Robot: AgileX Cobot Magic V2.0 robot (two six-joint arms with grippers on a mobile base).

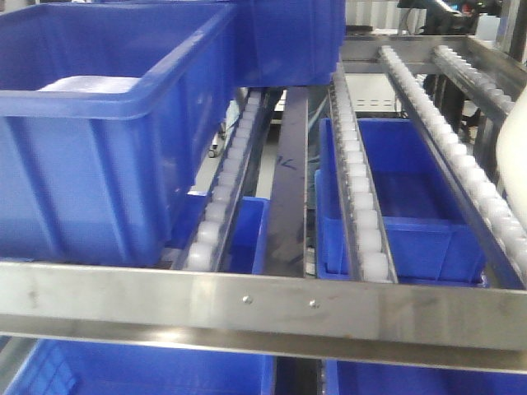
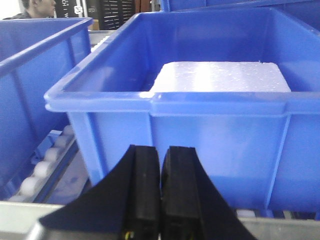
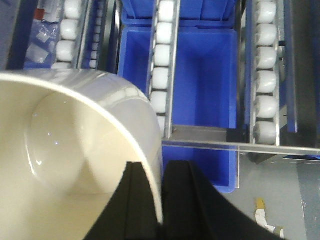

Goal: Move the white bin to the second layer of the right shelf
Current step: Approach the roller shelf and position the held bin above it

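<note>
Clearly the carry is in hand: the right gripper (image 3: 161,200) is pinched on the wall of the white bin (image 3: 75,150), one finger inside the rim and one outside, and the tub hangs above the front lip (image 3: 240,145) of the right shelf second layer (image 1: 428,132). From the front view only a pale curve of the bin (image 1: 512,156) shows, just right of that lip's far end. My judgement is that the next move calls for bringing the tub forward past the lip and lowering it squarely onto the roller rails (image 1: 362,206), since the slope may let it roll.

The bin is glossy, cream-white, smooth and rounded; the rollers are small, white and barrel-shaped; the lip is flat brushed steel.

The left gripper (image 2: 161,200) has its black fingers pressed together on nothing, just before a large blue crate (image 2: 200,125) holding a white foam block (image 2: 220,77).
</note>
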